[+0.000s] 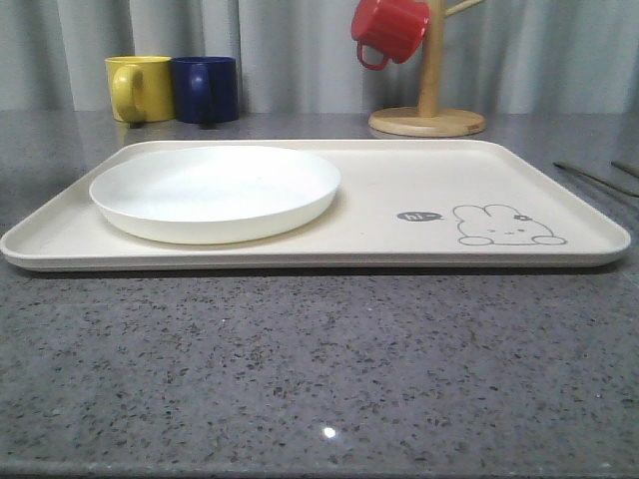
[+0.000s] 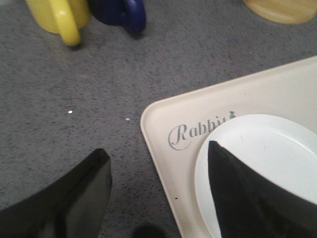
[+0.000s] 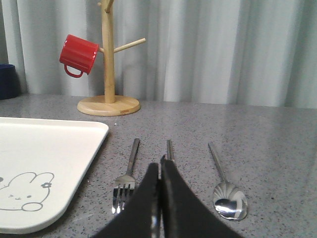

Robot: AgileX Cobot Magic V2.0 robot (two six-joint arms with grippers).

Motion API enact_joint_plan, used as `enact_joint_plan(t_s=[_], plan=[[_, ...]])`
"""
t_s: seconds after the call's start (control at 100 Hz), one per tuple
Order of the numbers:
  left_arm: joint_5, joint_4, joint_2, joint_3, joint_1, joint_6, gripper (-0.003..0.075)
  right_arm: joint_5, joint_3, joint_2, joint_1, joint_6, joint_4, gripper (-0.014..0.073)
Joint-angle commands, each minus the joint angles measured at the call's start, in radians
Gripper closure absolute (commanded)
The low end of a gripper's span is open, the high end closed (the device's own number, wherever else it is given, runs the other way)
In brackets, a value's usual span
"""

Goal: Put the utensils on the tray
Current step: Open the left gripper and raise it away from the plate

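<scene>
Cream tray (image 1: 399, 180) in the front view carries one white plate (image 1: 215, 192); two mugs (image 1: 140, 88) stand behind. Left wrist view: left gripper (image 2: 158, 186) partly open. Right wrist view: right gripper (image 3: 159, 198) pressed together over a metal utensil, between one fork (image 3: 127, 181) and one spoon (image 3: 225, 191) on the counter beside the tray.

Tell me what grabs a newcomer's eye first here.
The big cream tray fills the table's middle, a white plate on its left half. A red mug hangs on the wooden mug tree behind it. The fork, a third utensil and the spoon lie right of the tray.
</scene>
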Motion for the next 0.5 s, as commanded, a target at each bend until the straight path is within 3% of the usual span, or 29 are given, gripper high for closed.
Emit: enact_joint_plan(t_s=[0.0, 0.15, 0.49], plan=[[-0.168, -0.018, -0.129, 0.079, 0.016, -0.006, 0.0307, -0.082, -0.018, -0.011, 0.002, -0.003, -0.009, 0.0662], [-0.341, -0.002, -0.310, 0.275, 0.022, -0.006, 0.0307, -0.082, -0.018, -0.011, 0.002, -0.003, -0.009, 0.0662], [-0.569, 0.014, -0.664, 0.618, 0.022, -0.006, 0.0307, -0.082, -0.018, -0.011, 0.002, -0.003, -0.009, 0.0662]])
